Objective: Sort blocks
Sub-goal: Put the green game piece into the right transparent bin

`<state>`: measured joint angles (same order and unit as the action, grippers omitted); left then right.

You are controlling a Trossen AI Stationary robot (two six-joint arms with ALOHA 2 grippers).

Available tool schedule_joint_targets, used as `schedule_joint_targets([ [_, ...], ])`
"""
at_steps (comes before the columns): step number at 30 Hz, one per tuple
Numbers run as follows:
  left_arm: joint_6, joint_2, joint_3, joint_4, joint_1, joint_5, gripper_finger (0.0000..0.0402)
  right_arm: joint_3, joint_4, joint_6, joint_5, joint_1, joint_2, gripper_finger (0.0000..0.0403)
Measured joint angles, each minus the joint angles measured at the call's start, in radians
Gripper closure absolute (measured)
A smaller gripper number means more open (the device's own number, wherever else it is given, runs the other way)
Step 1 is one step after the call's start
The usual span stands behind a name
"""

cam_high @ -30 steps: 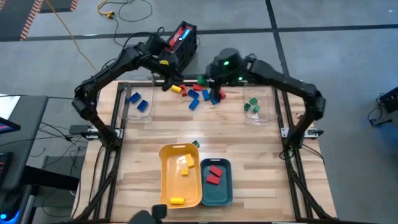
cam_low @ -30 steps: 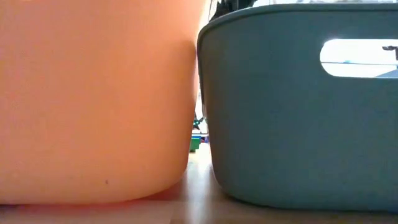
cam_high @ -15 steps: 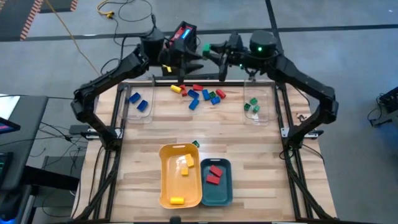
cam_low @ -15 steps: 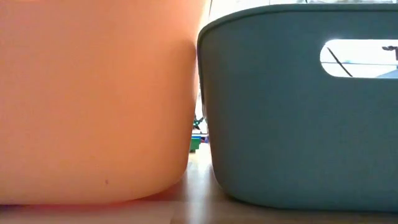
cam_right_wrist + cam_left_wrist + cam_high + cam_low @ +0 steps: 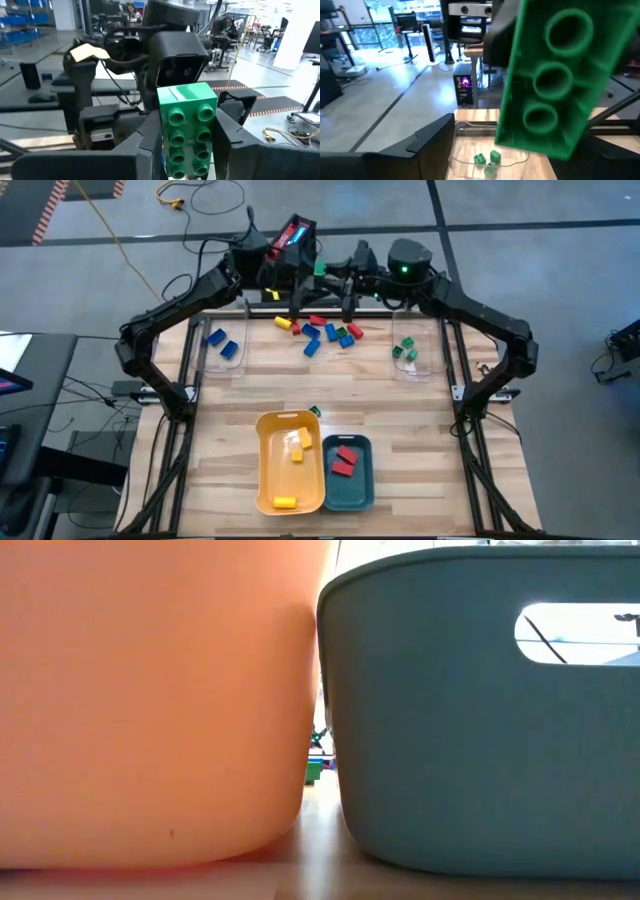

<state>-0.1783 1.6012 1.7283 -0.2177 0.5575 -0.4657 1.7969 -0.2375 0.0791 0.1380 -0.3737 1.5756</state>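
My two grippers meet high above the table's far edge. My right gripper [image 5: 338,278] is shut on a green block [image 5: 320,268], whose studs face the right wrist camera [image 5: 187,130]. My left gripper [image 5: 306,280] stands open, pointing level at the block from the other side. The block's hollow underside [image 5: 555,75] fills the left wrist view. A heap of loose red, blue, yellow and green blocks [image 5: 322,332] lies on the table at the far middle. My right gripper pinches the green block's long sides [image 5: 164,142] between its two fingers [image 5: 148,146]. It comes in level from the table's right. The block is lifted clear of the table, with its far end sticking out past the fingers toward my left gripper.
A clear container with blue blocks [image 5: 222,345] stands at the far left, and one with green blocks [image 5: 405,350] at the far right. The yellow tray [image 5: 262,470] and the teal tray [image 5: 370,480] sit side by side at the near middle and fill the low view [image 5: 150,700].
Both grippers have risen from the heap of blocks at the table's far edge. They have tipped from pointing down to pointing level and now face each other. The green block has come up clear of the table.
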Motion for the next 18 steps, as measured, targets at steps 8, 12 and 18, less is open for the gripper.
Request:
schedule_joint_targets([
  [8,-0.020,-0.010,0.000,0.007,0.000,-0.023,0.0141,0.000,-0.058,-0.005,0.000,-0.001,-0.002,0.0293],
  [12,-0.026,-0.021,0.000,0.010,-0.001,-0.028,0.0176,0.000,-0.069,-0.008,0.000,0.002,-0.002,0.0293],
  [18,-0.052,-0.024,0.000,0.003,-0.001,-0.036,0.0266,0.000,-0.072,-0.042,0.001,0.001,-0.002,0.0266],
])
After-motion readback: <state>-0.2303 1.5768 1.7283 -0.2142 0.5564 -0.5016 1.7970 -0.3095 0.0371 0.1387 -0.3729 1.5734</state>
